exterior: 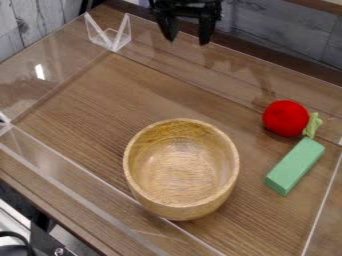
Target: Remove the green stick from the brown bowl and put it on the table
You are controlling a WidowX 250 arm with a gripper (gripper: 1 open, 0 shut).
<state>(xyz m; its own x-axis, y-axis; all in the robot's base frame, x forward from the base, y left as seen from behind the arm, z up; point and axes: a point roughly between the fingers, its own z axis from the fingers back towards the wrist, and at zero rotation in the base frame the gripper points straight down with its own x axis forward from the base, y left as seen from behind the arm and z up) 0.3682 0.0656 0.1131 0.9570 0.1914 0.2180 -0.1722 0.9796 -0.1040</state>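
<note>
mint-green stick (295, 166) flat on table (94, 110), beside bowl (182, 168)

no text, label, brand, number or sign can be read anywhere in this view.
</note>
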